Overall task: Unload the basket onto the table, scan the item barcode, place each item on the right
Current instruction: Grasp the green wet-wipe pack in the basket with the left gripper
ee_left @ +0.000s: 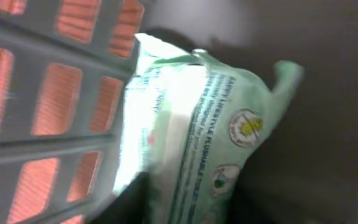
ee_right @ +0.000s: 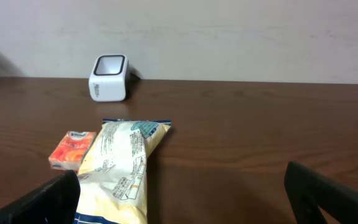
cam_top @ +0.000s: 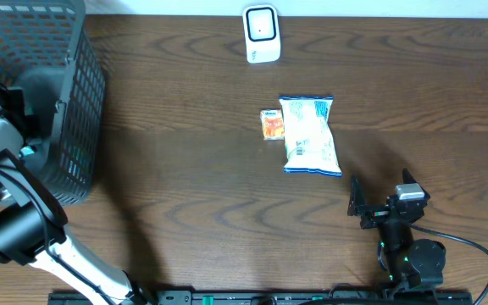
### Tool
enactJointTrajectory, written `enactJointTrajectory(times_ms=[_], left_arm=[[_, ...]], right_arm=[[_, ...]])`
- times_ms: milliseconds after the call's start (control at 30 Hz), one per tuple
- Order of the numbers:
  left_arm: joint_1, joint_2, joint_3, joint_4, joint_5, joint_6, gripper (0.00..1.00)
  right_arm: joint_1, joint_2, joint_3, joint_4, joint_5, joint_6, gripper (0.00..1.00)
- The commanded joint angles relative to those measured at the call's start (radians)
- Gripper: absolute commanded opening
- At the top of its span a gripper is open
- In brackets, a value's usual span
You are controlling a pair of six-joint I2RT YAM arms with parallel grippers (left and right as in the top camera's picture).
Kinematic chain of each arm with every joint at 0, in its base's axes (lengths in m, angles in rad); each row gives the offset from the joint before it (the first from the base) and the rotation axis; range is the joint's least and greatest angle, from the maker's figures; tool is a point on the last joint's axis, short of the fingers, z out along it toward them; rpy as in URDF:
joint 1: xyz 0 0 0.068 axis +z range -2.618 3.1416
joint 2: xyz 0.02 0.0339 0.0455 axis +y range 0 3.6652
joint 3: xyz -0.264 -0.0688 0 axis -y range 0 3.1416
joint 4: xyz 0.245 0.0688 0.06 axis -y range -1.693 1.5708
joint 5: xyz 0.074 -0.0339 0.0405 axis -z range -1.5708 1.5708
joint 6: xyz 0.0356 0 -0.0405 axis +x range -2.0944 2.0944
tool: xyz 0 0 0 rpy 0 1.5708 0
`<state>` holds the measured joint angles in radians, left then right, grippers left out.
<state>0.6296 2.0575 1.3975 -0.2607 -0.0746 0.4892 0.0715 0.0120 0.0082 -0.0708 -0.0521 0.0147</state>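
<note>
The left arm [cam_top: 11, 220] reaches into the basket [cam_top: 83, 102] at the upper left of the overhead view. The left gripper is down inside and hidden there. In the left wrist view I cannot tell how wide it is, or if it has hold of anything.

The right gripper [ee_right: 180, 174] sits at the lower right of the overhead view. Its two fingers [ee_right: 42, 202] are spread wide apart and hold nothing. They touch nothing but air.

The green pack [ee_left: 191, 124] is in the basket. It fills the middle of the left wrist view, right beside the basket wall on the left of that frame. The room there is tight. Its long side runs from the top of the frame to the bottom, leaning a little. The words on it run the same way. One corner sticks out at the upper right.

The scanner [cam_top: 261, 34] stands at the top middle of the table [cam_top: 185, 186], near the far edge. A bag [cam_top: 310, 135] lies in the middle, long side up and down the frame, with a small orange packet [cam_top: 271, 124] touching its left side. There is bare table between the basket and the bag.
</note>
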Motion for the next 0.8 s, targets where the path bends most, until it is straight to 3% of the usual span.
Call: enactJointTrajectory(times_ms=[0,33,267,433,633,767], left_arm=[[0.002,0.046,-0.012,-0.024,0.01,-0.057,0.11],[0.002,0.044,-0.012,-0.024,0.01,-0.087,0.08],[0.002,-0.035,-0.012,-0.029,0.05,-0.339,0.07],[0.002,-0.173,-0.012,-0.049,0.223,-0.426,0.07],[0.002,-0.387,-0.012,-0.05,0.43,-0.632,0.08],[-0.008,-0.51,-0.012,-0.045,0.572,-0.645,0.07]], right_arm=[[0.006,-0.005,-0.002,-0.003,0.001,0.006,0.99],[0.006,-0.005,-0.002,-0.003,0.001,0.006,0.99],[0.006,-0.005,-0.002,-0.003,0.001,0.006,0.99],[0.006,-0.005,-0.002,-0.003,0.001,0.006,0.99],[0.006,-0.005,-0.002,-0.003,0.001,0.006,0.99],[0.006,-0.005,-0.002,-0.003,0.001,0.007,0.99]])
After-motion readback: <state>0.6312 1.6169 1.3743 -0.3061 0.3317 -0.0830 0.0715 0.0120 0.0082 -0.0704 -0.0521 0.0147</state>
